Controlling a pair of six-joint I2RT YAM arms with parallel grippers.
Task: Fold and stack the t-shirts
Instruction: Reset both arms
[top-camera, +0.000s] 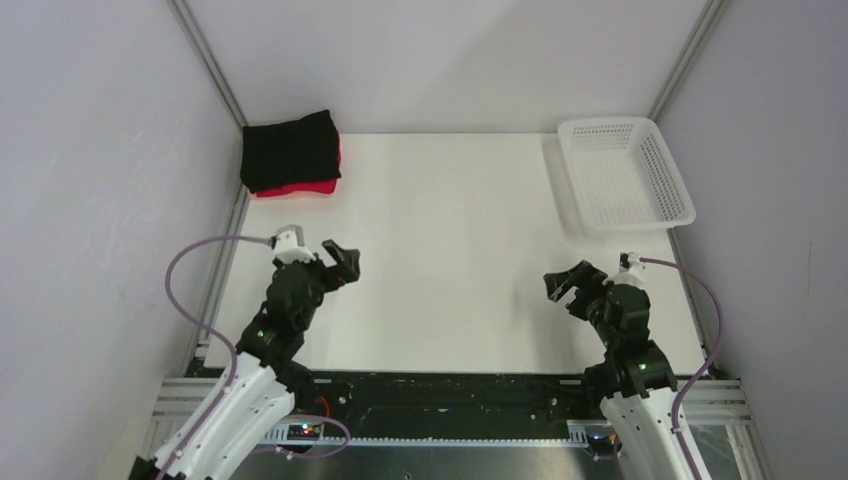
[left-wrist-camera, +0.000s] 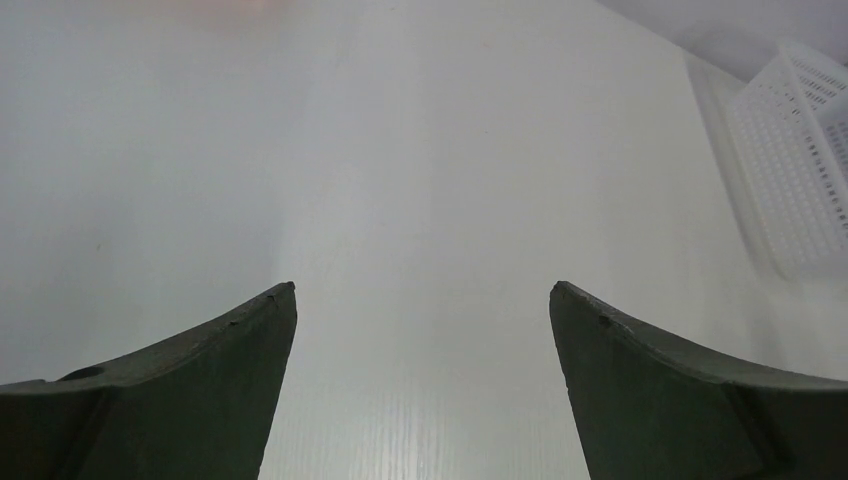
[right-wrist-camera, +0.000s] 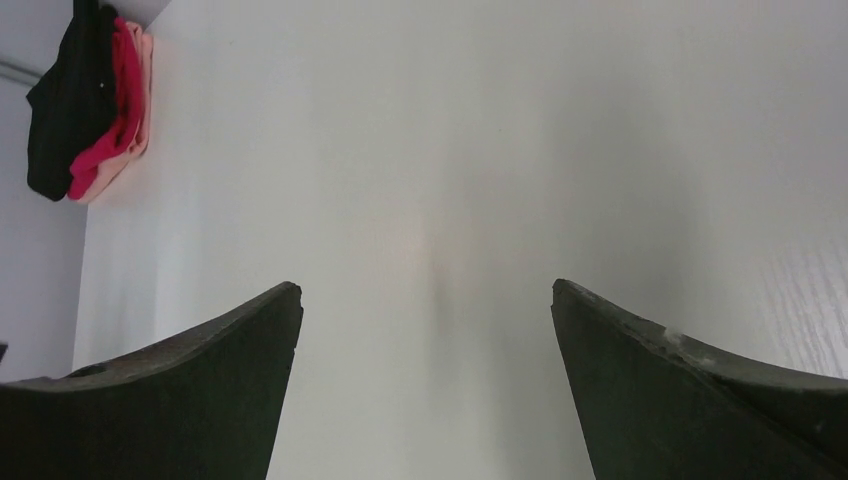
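A white plastic mesh basket sits at the far right corner of the flat white table - rectangular, set slightly askew. Pale grey walls stand on three sides - slim aluminium posts mark the far corners.

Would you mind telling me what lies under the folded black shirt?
A red shirt lies under the black shirt, only its near and right edges peeking out. The rest of it is covered, and the edge of a pale pink shirt shows beneath.

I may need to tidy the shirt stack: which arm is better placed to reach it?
Left, probably. The left gripper, open, sits on the same side as the black t-shirt lying on the red t-shirt; the right gripper is farther off.
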